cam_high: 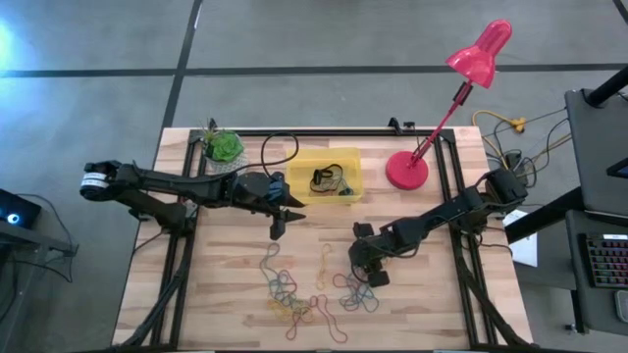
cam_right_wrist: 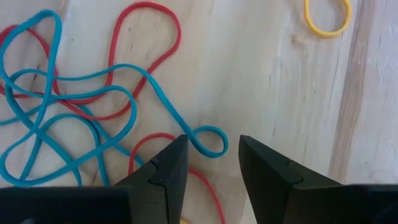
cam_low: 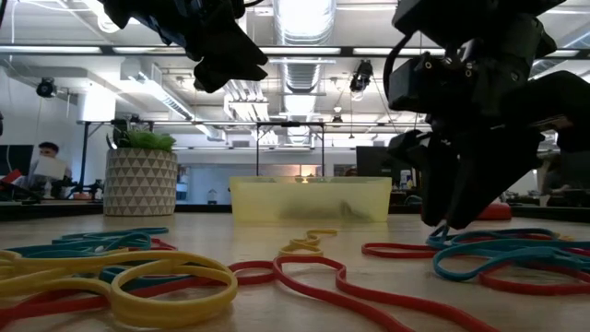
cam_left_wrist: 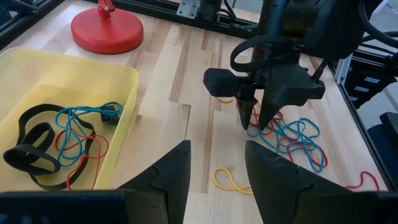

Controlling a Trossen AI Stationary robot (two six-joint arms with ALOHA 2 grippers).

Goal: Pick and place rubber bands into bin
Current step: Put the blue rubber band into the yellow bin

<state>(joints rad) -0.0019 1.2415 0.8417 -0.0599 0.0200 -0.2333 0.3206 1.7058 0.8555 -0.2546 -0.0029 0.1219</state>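
Note:
Many rubber bands (cam_high: 304,289) in red, yellow and blue lie loose on the near half of the wooden table (cam_low: 138,277). The translucent yellow bin (cam_high: 324,153) stands at the far middle, with black, blue and red bands (cam_left_wrist: 68,130) inside it. My right gripper (cam_high: 365,273) is open, down at the right side of the pile (cam_low: 441,224). Its fingers stand on either side of a small loop of a blue band (cam_right_wrist: 208,140). My left gripper (cam_high: 278,227) is open and empty, raised above the table near the bin's near-left corner (cam_low: 221,65).
A red lamp stands with its base (cam_high: 406,170) right of the bin, its head (cam_high: 481,54) beyond the far edge. A white plant pot (cam_high: 223,149) sits at the far left, a thin black cable loop (cam_high: 280,147) beside it. Black frame rails run along both table sides.

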